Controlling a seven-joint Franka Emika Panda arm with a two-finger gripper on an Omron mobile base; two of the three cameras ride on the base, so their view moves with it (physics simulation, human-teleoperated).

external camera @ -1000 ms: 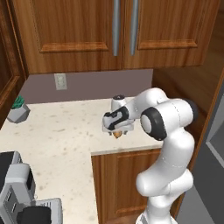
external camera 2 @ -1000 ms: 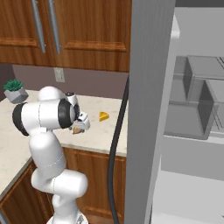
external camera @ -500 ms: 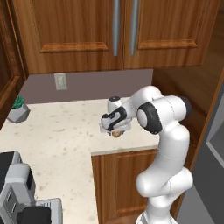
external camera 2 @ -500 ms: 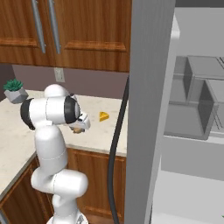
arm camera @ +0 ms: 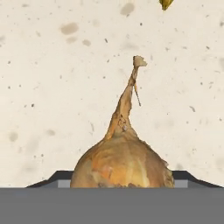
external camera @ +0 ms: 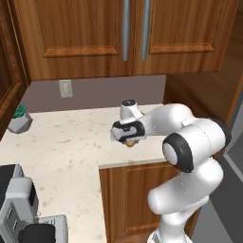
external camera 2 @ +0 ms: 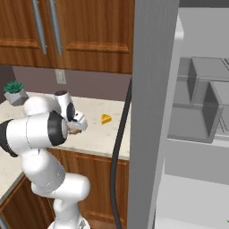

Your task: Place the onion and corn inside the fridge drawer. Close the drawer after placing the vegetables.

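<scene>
The onion (arm camera: pixel 122 164), a brown-tan bulb with a thin pointed stem, sits between the fingertips of my gripper (external camera: pixel 127 138), which is shut on it. The hand hangs low over the speckled counter (external camera: pixel 66 142), near its front edge; whether the bulb touches the top I cannot tell. From the right side the gripper (external camera 2: pixel 76 129) shows left of the fridge's open door (external camera 2: pixel 152 112). Inside the fridge, a pale grey flat front (external camera 2: pixel 197 159) under the shelves looks like the fridge drawer. The corn is on the counter beyond the hand.
The corn lies on the counter beyond the hand, its tip showing as a yellow wedge (arm camera: pixel 165 3). A small potted plant (external camera: pixel 20 118) stands at the back left. Wooden cabinets (external camera: pixel 95 33) hang overhead. A grey appliance (external camera: pixel 19 204) sits near left.
The arm's elbow has swung lower and to the right while the hand, still shut on the onion, has stayed almost in place over the counter.
</scene>
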